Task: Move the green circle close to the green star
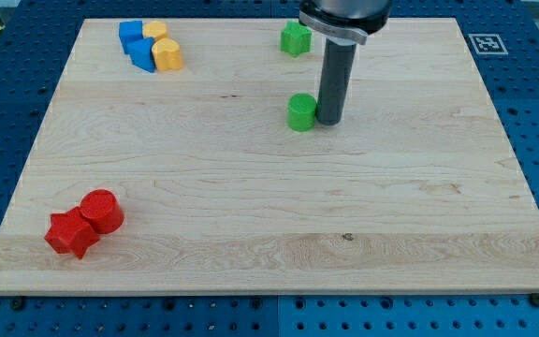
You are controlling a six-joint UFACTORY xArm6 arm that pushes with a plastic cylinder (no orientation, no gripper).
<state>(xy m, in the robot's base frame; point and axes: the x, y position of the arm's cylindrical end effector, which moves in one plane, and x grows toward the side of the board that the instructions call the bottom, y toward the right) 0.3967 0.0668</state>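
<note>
At the board's upper middle, the green circle (pixel 301 111) sits touching my tip (pixel 329 122), which stands at its three o'clock, with the green star (pixel 296 38) at its twelve o'clock, apart. I judge it light, rigid and easy-sliding, best pushed from six o'clock. My rod hangs upright, bare, with nothing to pinch.

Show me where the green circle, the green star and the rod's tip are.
green circle (pixel 301 111): camera view, its top face.
green star (pixel 295 37): camera view, its top face.
my tip (pixel 329 121): camera view, the rod's lower end, at the circle's right side.
</note>
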